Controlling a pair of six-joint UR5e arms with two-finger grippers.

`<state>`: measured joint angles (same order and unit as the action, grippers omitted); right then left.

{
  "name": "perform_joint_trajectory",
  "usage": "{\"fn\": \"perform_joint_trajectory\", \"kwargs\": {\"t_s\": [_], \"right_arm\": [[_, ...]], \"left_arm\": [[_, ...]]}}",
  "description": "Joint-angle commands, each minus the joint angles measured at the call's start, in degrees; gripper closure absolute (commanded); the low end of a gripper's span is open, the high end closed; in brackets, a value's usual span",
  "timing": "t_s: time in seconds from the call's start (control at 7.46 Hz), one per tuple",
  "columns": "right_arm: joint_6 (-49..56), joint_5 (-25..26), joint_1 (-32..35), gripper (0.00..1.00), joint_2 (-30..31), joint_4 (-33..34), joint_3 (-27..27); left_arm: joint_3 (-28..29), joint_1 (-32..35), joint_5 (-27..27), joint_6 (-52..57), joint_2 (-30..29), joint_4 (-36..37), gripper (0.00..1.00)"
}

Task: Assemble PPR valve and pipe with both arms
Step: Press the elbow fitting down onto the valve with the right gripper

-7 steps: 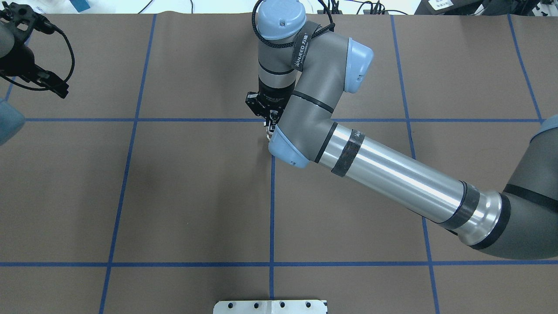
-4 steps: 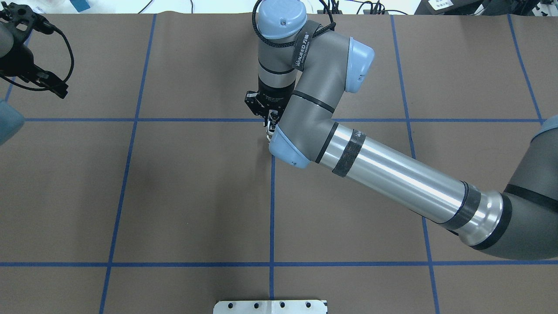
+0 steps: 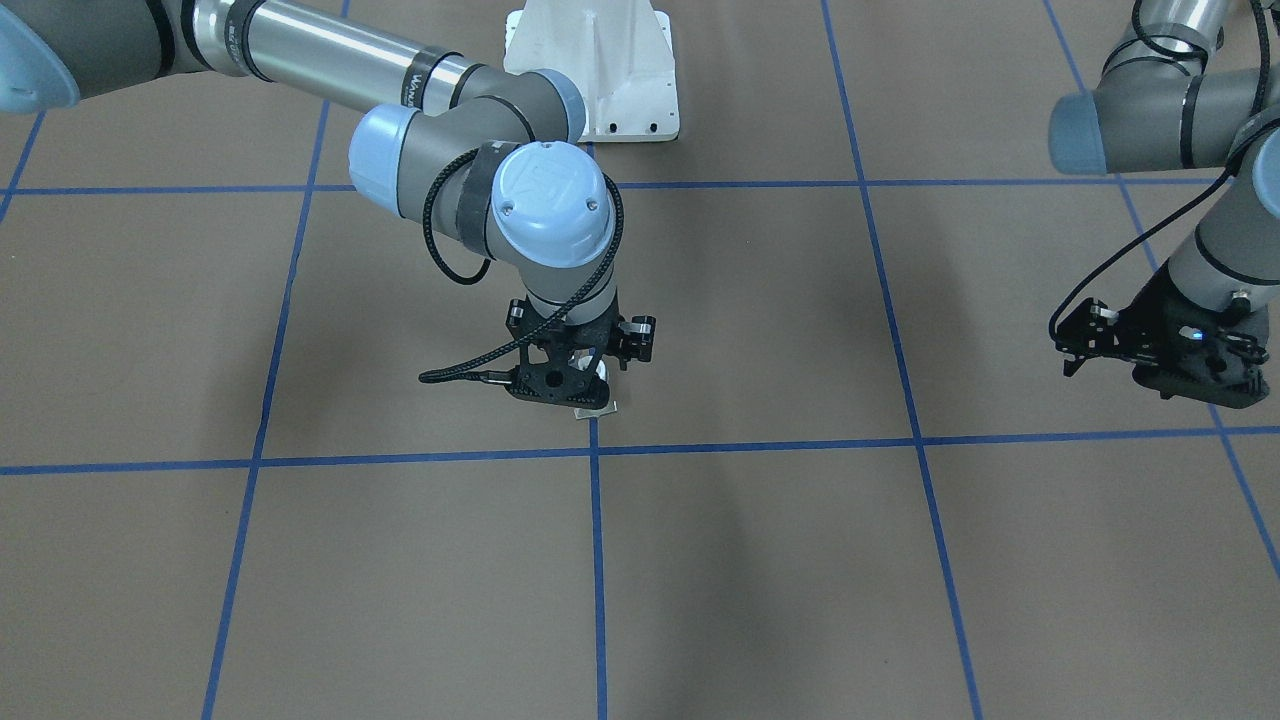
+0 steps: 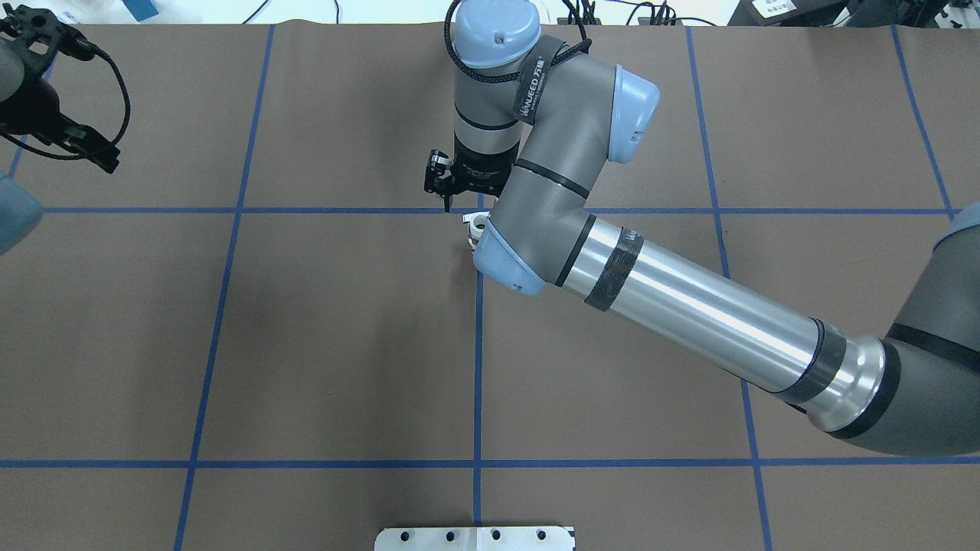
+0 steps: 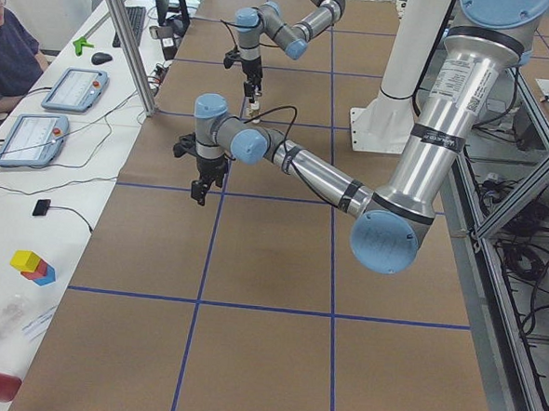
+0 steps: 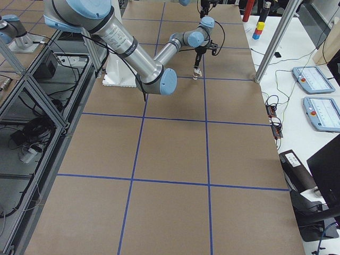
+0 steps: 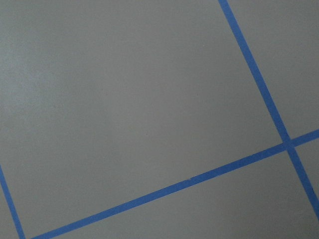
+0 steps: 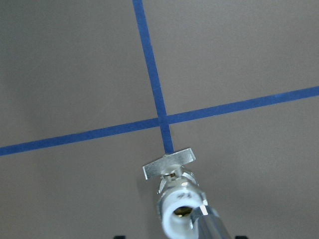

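Spreading of the right jaws: set wide, with nothing held; only dark fingertips are seen at the bottom edge of the right wrist view, one on each side of the valve and clear of it.
Right gripper: pointed down at the table, just over the valve, near the centre of the front-facing view.
PPR valve: found at the bottom centre of the right wrist view, round open end turned to the camera, flat metal tab above it, just below a blue tape crossing.
Pipe: seen as a shiny silver-grey piece against the valve's lower right rim, cut off by the bottom edge; its opening is not shown.
Left jaws: open, but how far they are parted cannot be told.
Left gripper: held over the table at the right edge of the front-facing view, well apart from the valve.
Pedestal: white, bolted down, at the top centre of that view.
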<state>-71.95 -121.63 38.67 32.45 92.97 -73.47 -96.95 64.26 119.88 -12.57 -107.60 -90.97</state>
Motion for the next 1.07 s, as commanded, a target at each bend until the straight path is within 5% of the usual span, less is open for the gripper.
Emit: {"fn": "perform_joint_trajectory", "kwargs": {"t_s": [0.0,0.67,0.8,0.94], "right_arm": [[0.0,0.0,0.1,0.0,0.0,-0.1,0.0],[-0.8,0.0,0.1,0.03,-0.2,-0.1,0.0],[-2.5,0.1,0.1,0.13,-0.2,-0.2,-0.1],[-4.3,0.2,0.1,0.41,0.1,-1.6,-0.2]], "left_arm": [[0.0,0.0,0.0,0.0,0.0,0.1,0.0],[0.0,0.1,0.0,0.0,-0.1,0.0,0.0],[0.0,0.0,0.0,0.0,-0.1,0.0,0.0],[0.0,0.0,0.0,0.0,-0.1,0.0,0.0]]}}
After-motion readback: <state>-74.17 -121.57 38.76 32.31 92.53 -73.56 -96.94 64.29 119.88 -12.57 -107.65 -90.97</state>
